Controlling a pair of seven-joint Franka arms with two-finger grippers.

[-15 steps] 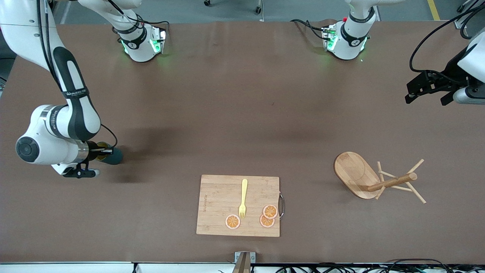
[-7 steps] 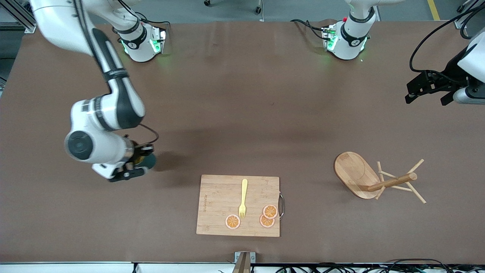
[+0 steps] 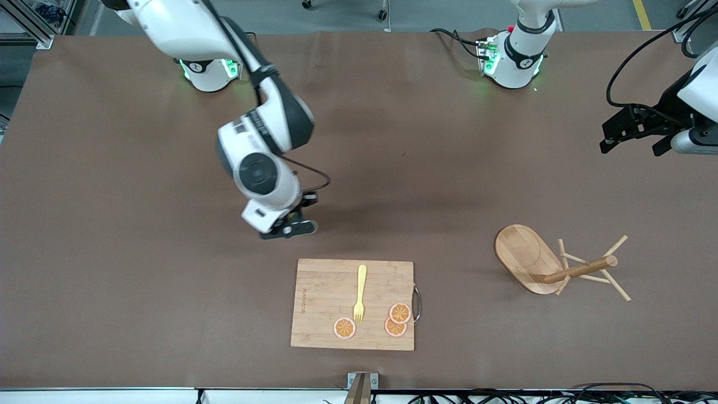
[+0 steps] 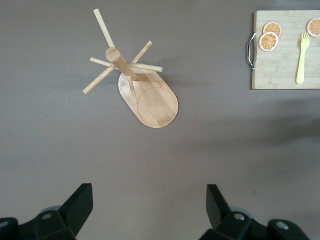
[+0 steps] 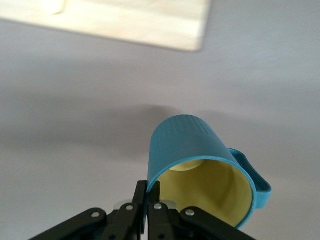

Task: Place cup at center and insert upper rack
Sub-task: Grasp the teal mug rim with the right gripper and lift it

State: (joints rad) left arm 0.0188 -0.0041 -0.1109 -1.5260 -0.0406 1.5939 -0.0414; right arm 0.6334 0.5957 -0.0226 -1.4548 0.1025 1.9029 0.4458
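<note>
The teal cup (image 5: 200, 145) with its yellow inside hangs tilted in my right gripper (image 5: 148, 187), whose fingers are shut on the cup's rim, one inside and one outside. In the front view the right gripper (image 3: 297, 216) is over bare table close to the cutting board, and its wrist hides the cup. The upper rack (image 3: 555, 264), a wooden mug tree, stands upright toward the left arm's end; its oval base (image 4: 152, 102) and pegs also appear in the left wrist view. My left gripper (image 3: 634, 132) waits open and empty (image 4: 149, 192) high over that end.
A bamboo cutting board (image 3: 325, 303) lies near the front camera at mid-table, carrying a yellow fork (image 3: 359, 292) and three orange slices (image 3: 399, 312). It has a metal handle (image 3: 417, 303) on the side toward the rack.
The right arm has swung with the cup from its own end of the table toward the middle. The left arm and the rack have not moved.
</note>
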